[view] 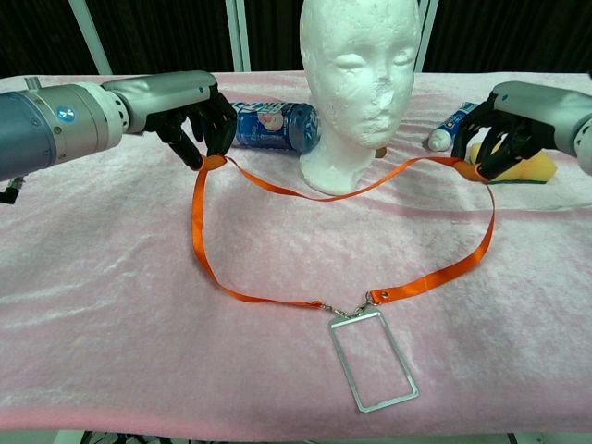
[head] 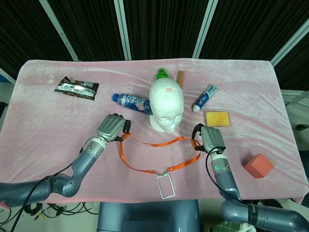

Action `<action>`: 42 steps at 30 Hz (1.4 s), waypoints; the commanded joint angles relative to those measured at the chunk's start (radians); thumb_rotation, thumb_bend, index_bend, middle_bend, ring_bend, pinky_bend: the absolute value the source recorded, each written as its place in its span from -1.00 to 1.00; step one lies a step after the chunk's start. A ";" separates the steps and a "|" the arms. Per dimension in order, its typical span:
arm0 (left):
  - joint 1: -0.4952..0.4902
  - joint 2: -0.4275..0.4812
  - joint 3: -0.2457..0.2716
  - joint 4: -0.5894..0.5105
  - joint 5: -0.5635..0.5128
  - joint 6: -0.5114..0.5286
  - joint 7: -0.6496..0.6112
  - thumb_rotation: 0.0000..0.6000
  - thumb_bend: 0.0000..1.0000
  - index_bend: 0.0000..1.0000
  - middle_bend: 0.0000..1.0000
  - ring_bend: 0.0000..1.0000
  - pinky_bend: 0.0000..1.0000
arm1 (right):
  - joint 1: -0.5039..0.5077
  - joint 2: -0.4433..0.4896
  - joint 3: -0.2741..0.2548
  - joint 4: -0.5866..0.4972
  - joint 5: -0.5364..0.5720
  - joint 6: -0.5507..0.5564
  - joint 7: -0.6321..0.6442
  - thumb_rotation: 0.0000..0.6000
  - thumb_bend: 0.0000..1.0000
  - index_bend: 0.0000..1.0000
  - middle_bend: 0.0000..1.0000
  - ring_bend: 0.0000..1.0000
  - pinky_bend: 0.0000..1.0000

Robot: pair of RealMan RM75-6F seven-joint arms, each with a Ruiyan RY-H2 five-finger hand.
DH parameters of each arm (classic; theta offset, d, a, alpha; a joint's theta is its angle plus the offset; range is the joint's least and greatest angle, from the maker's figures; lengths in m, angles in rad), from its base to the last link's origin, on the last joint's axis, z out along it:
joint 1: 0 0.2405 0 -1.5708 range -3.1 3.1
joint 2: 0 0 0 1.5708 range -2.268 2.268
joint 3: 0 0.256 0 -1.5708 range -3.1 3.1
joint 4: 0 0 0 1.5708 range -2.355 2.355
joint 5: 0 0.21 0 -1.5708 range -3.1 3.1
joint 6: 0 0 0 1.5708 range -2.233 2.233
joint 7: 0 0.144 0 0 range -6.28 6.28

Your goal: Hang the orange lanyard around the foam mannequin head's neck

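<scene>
The orange lanyard [view: 277, 185] lies stretched in front of the foam mannequin head [view: 356, 83], its upper run lifted off the pink worktop [view: 111, 333] and sagging slightly toward the base of the head, while the lower loop and the clear badge holder [view: 373, 359] at six o'clock rest flat on the cloth. The left hand [view: 190, 116] pinches the strap at about ten o'clock of the loop, fingertips closed on the ribbon; the right hand [view: 509, 125] pinches it at about two o'clock, likewise closed on it. The strap looks like thin woven ribbon: light, limp and prone to twisting (it will not hold an opening by itself), so the loop probably stays wide only while both hands pull apart. The badge holder is the one stiff, heavier part and should act as a pendulum once raised. The present holds, on opposite sides of the upper run, seem the sensible ones for carrying the loop up and over the crown. The foam head is likely very light and could tip if the strap snags on its chin or nose. A blue bottle [view: 273, 125] lies just behind the left hand.
</scene>
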 commanded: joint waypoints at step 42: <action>-0.025 0.086 -0.270 -0.162 -0.157 0.134 -0.174 1.00 0.03 0.45 0.24 -0.19 -0.28 | 0.130 0.326 0.271 -0.112 0.197 -0.085 0.107 1.00 -0.13 0.50 -0.35 -0.18 -0.29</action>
